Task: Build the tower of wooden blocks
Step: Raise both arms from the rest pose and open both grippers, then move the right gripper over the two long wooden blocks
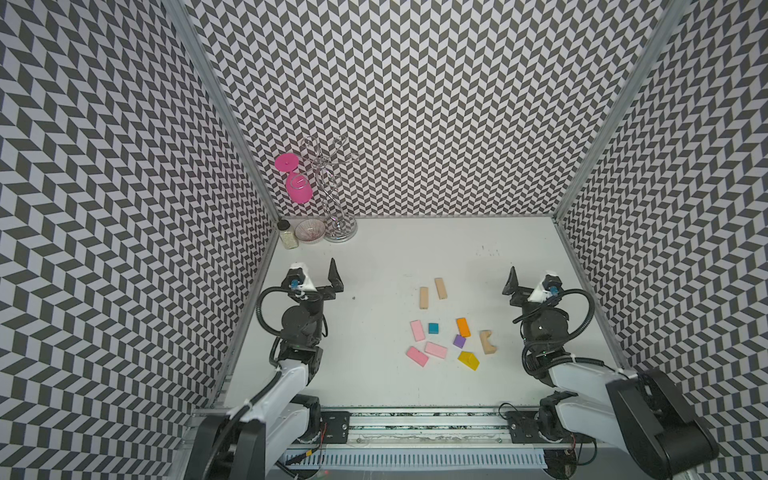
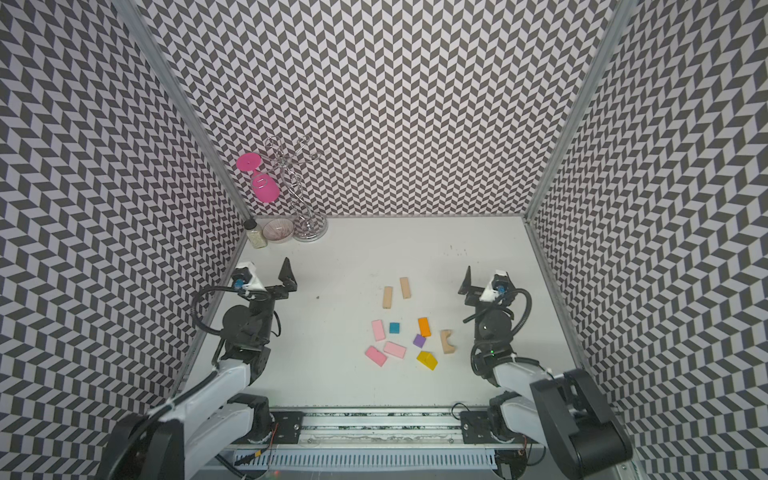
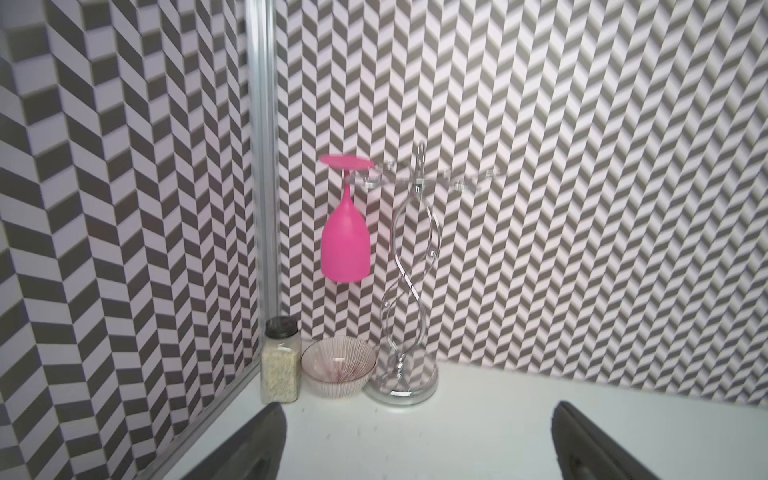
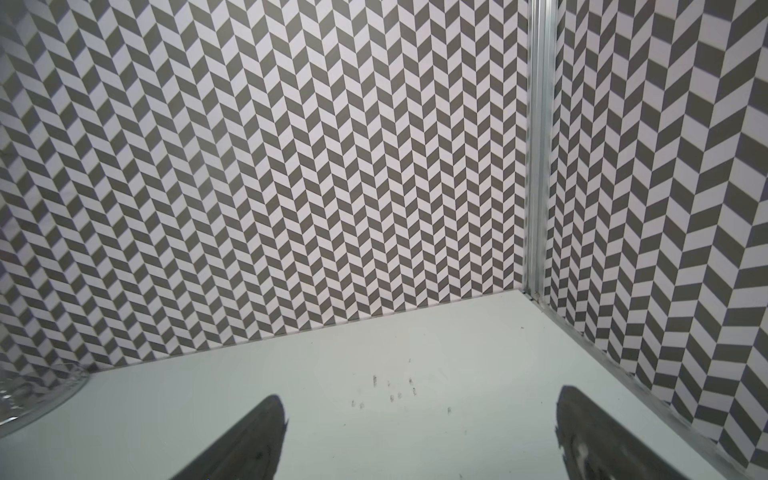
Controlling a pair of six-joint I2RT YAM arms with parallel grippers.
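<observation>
Tower build, nothing yet stacked. The wood blocks (image 1: 417, 356) all lie singly and flat on the counter (image 1: 365, 374), right of centre, between the two arms: two tan bars (image 1: 423, 298) farthest, then pink slabs (image 1: 436, 350), teal cube (image 1: 434, 328), orange slab (image 1: 463, 327), purple cube (image 1: 459, 341) and tan arch (image 1: 487, 342), with the yellow roof piece (image 1: 468, 360) nearest. The left hand (image 3: 417, 407) and right hand (image 4: 419, 395) gape wide and empty, well apart from the blocks. Every placement is left to do. No brand, label or writing is legible.

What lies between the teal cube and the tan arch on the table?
In both top views, the orange slab and the purple cube lie between the teal cube and the tan arch.
</observation>
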